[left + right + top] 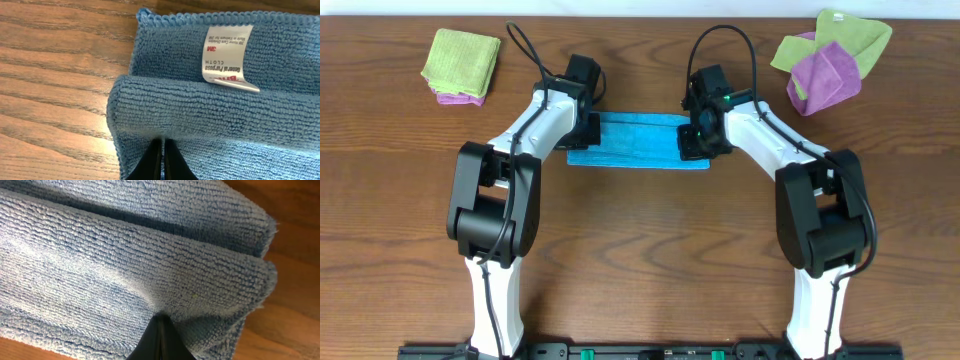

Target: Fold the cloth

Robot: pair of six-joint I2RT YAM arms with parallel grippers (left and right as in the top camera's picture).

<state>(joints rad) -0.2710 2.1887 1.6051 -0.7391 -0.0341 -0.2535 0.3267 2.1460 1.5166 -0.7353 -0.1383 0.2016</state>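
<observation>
- Left gripper (162,152) of mine is shut, tips pinching the cloth (635,140) at its left end, where one layer rolls over beside the white tag (227,55).
- That cloth lies as a long strip on the table (640,230), between my two wrists.
- My right gripper (160,330) is shut too, nipping the right end's folded layer, fabric puckering at the tips.

Overhead camera looked straight down on the table (640,230), arm bases (495,335) at its near edge. Left wrist camera sat very close over the cloth (210,135) at its tagged end; right wrist camera equally close over the opposite end. All three shared the cloth.
</observation>
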